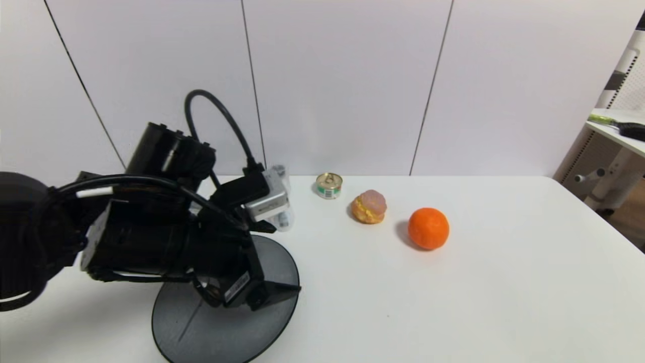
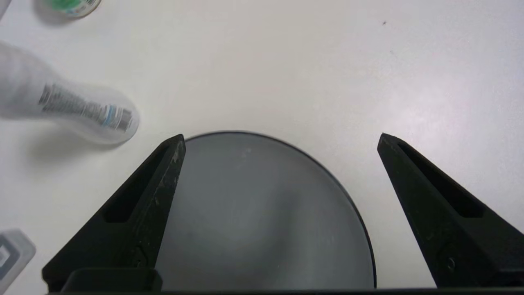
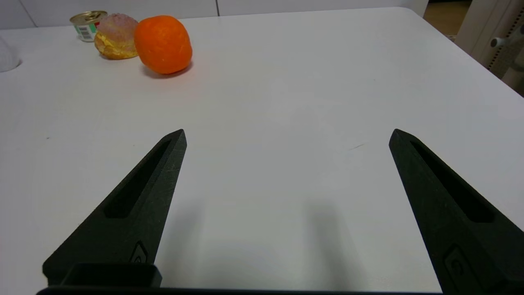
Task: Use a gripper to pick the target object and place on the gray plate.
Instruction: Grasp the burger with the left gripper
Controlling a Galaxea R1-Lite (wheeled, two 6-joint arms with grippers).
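The cream-puff bun (image 1: 369, 206), golden-brown with a pinkish top, sits on the white table at the middle back, apart from the plate. It also shows in the right wrist view (image 3: 116, 37). The gray plate (image 1: 201, 333) lies at the front left. My left gripper (image 1: 274, 292) hangs over the plate's right part, open and empty. In the left wrist view (image 2: 281, 137) its jaws stand wide apart over the plate (image 2: 254, 213). My right gripper (image 3: 288, 133) is open and empty, low over bare table to the right, out of the head view.
An orange (image 1: 428, 228) sits right of the bun. A small gold-topped can (image 1: 329, 185) stands behind and left of it. A clear plastic bottle (image 1: 283, 217) lies behind the left gripper, beside the plate (image 2: 82, 110). The table's right edge (image 1: 604, 222) borders a side desk.
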